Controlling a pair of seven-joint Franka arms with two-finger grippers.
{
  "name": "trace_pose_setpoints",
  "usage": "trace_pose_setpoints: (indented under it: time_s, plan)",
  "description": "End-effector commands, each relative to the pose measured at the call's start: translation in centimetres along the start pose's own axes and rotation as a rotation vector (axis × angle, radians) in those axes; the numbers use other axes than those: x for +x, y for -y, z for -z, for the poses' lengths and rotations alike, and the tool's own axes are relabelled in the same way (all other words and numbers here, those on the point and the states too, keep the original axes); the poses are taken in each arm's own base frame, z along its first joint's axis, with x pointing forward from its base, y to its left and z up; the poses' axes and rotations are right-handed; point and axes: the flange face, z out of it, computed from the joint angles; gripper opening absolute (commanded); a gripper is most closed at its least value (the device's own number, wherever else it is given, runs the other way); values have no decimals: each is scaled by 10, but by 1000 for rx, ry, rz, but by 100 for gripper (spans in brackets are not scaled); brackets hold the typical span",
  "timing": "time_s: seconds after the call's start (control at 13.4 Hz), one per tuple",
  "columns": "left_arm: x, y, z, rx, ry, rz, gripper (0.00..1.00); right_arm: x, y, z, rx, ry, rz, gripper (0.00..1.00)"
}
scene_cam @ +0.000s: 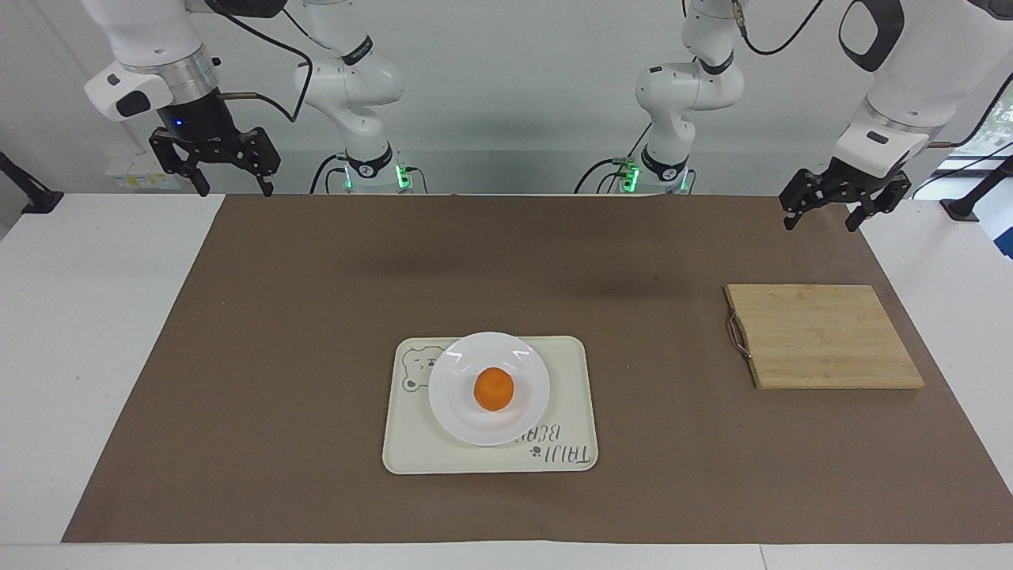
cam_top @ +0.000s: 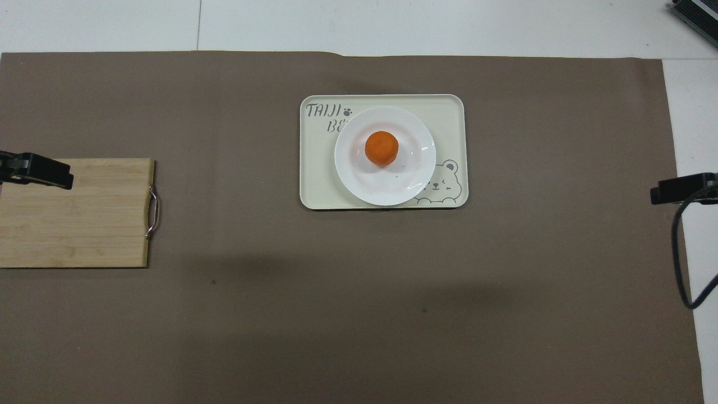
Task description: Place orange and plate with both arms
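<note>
A small orange (scene_cam: 494, 389) (cam_top: 382, 148) rests in the middle of a glossy white plate (scene_cam: 453, 404) (cam_top: 415, 177). The plate sits on a cream tray with a bear drawing (scene_cam: 570, 372) (cam_top: 451, 118) at the table's middle. High over the cutting board at the left arm's end hangs my left gripper (scene_cam: 822, 218), open and holding nothing. My right gripper (scene_cam: 234, 188) hangs open and empty over the mat's edge at the right arm's end. Only one tip of each gripper shows in the overhead view.
A bamboo cutting board (scene_cam: 823, 336) (cam_top: 73, 213) with a metal handle lies toward the left arm's end of the table. A brown mat (scene_cam: 316, 317) covers most of the white table. A black cable (cam_top: 681, 252) hangs by the right arm.
</note>
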Motion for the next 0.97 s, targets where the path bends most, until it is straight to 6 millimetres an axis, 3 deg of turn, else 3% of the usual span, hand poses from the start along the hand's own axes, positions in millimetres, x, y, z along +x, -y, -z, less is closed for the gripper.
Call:
trace_pose_setpoints:
  time_s: [0.0,0.89]
  plan:
    - [-3,2,3,-7,0,1,100,-6,-1,5,-24,1,23,100]
    - [-3,2,3,-7,0,1,100,-8,-1,3,-18,14,28,100]
